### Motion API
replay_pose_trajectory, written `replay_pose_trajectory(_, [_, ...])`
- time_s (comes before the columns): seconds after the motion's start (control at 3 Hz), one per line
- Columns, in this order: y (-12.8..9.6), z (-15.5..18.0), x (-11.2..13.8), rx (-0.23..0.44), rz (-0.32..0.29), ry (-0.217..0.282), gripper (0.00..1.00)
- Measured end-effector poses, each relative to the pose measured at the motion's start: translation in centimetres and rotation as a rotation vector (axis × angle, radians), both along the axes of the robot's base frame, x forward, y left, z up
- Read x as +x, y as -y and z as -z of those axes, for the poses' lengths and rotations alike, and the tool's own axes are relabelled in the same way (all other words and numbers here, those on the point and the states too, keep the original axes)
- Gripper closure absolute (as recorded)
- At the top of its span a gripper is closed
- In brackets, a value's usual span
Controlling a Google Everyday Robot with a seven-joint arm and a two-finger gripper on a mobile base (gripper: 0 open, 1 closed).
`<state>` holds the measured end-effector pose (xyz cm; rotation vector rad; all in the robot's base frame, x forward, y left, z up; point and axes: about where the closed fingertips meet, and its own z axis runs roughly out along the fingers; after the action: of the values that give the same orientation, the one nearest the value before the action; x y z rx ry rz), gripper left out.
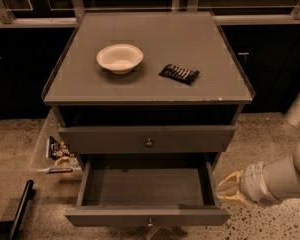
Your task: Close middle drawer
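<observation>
On the surface (200, 39) of the cabinet, left of centre: a bowl (119, 58). Right of it and a little nearer the front edge, apart from it: a packet (179, 73). Below the surface, an upper drawer (110, 140), front standing slightly forward. Under that, the middle drawer (140, 184), pulled far out toward the front. Just beside the right front corner of the middle drawer: the claw (229, 190), on an arm reaching in from the right. On the floor left of the cabinet: a box (57, 151) with packets inside.
</observation>
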<state>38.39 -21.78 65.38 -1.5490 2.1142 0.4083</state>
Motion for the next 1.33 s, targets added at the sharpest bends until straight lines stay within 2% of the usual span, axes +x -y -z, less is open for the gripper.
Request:
replay_pose_trajectory(0.33, [-1.5, 4.0, 0.4, 0.108, -0.016, 0.010, 1.00])
replay_pose_trajectory(1.0, [-2.1, 4.9, 0.4, 0.127, -0.014, 0.002, 1.00])
replay_pose_trajectory(1.33, [-3.2, 7.5, 0.5, 0.155, -0.009, -0.033, 1.00])
